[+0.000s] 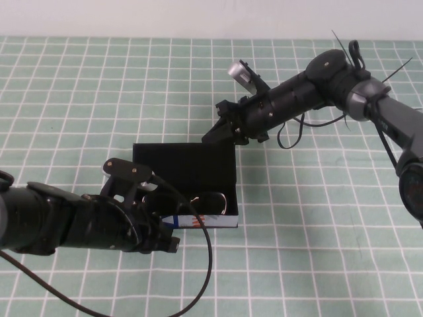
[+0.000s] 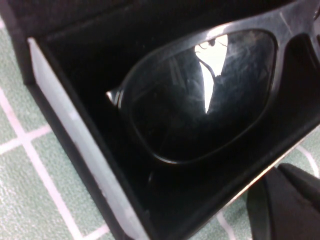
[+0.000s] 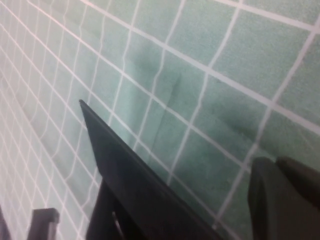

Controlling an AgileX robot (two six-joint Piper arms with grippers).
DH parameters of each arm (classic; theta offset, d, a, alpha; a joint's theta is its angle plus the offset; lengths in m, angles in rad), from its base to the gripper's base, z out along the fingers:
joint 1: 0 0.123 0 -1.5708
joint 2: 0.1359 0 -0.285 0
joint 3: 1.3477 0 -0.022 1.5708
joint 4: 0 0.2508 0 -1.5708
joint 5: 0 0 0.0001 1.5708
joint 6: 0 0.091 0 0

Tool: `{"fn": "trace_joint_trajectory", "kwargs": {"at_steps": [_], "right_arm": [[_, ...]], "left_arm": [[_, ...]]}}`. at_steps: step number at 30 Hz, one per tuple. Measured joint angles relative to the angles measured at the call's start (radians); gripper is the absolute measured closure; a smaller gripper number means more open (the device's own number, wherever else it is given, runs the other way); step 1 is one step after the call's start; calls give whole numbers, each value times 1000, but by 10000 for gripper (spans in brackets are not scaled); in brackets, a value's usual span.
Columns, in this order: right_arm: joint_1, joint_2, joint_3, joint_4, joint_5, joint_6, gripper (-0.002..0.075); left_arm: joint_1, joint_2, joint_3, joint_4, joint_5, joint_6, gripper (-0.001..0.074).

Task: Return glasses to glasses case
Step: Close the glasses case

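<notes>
Glasses [image 1: 210, 200] lie inside the glasses case [image 1: 185, 165]; the left hand [image 1: 173, 243], grip unreadable, hovers at its front. Right hand [image 1: 213, 137], clamped together at the raised lid's corner, could tip the case sideways.

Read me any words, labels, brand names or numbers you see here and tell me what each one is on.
Nothing here can be read.
Blue and orange print on the white front edge of the glasses case: too small and blurred to read.
No text shows on the glasses, on the left pincer at the case's front, or on the right pincer at the lid's far edge.
</notes>
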Motion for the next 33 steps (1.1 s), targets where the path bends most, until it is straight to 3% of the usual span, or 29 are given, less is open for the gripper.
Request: {"fn": "trace_joint_trajectory", "kwargs": {"at_steps": [6, 20, 33], "right_arm": [[0, 8, 0, -37, 0, 4, 737], [0, -20, 0, 50, 0, -23, 737], [4, -48, -2, -134, 4, 70, 737]], "left_arm": [[0, 0, 0, 0, 0, 4, 736], [0, 0, 0, 0, 0, 3, 736], [0, 0, 0, 0, -2, 3, 736]]}}
